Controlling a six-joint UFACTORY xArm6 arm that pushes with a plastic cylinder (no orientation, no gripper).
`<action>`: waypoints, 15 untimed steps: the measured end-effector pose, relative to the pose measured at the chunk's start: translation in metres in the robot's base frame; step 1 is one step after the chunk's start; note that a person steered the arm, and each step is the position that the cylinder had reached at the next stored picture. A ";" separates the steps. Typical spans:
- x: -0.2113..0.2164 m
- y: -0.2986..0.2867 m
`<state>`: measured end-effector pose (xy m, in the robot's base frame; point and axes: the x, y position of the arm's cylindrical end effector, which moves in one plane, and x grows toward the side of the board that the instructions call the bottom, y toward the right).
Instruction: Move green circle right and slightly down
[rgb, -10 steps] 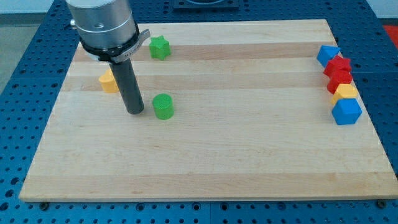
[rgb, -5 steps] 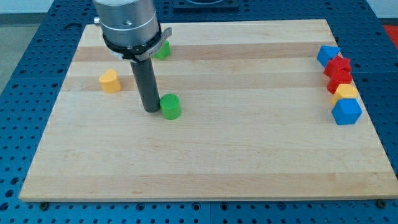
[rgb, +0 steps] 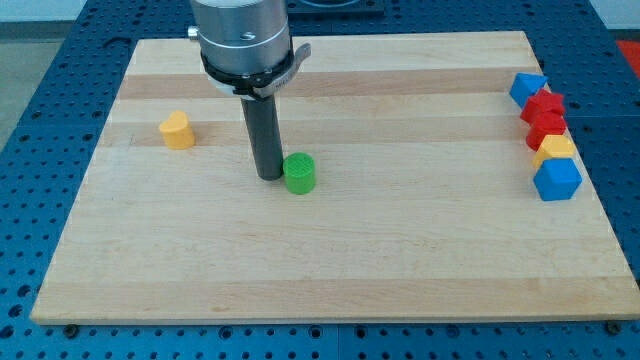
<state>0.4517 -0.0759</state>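
Observation:
The green circle is a short green cylinder on the wooden board, left of the board's middle. My tip stands on the board right against the circle's left side, touching it. The dark rod rises from the tip to the arm's grey body at the view's top. The green star seen earlier is hidden behind the arm.
A yellow block sits at the view's left. At the right edge stands a column of blocks: a blue one, two red ones, a yellow one and a blue one.
My tip has slid right, reached the green circle and pushed it right and slightly down. The arm now covers the green star.

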 end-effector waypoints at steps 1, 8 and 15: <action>0.000 0.000; 0.002 0.025; -0.006 0.058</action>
<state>0.4456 -0.0175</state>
